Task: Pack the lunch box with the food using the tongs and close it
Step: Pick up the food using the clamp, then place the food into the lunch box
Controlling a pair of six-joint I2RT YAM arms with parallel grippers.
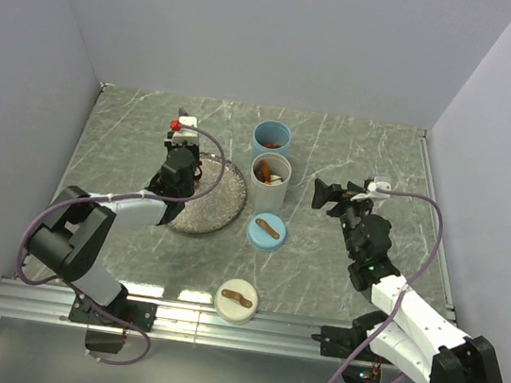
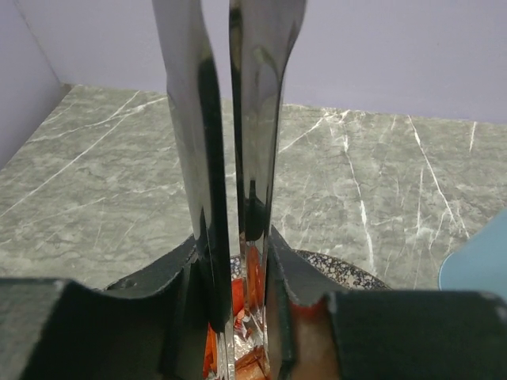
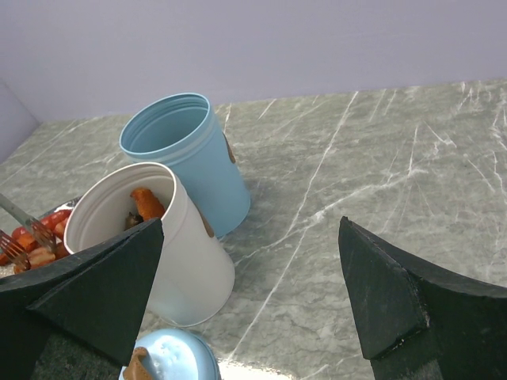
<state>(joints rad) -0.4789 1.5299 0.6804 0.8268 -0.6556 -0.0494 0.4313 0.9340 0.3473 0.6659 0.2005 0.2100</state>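
Left gripper (image 1: 183, 167) clenches the tongs (image 2: 255, 119), tips down in food (image 3: 40, 237) on the plate (image 1: 206, 215); right gripper (image 3: 250, 229) gapes empty, farther from it.

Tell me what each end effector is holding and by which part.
The left end effector holds the tongs, pinching both flat arms from outside, partway along their length. The right end effector is open and holds nothing.

Black-jointed, white-linked left arm (image 1: 130, 204) and right arm (image 1: 418, 319), looping lilac cables (image 1: 438, 234), black wedge-shaped fingers (image 3: 95, 289), red wrist knob (image 1: 175, 124)
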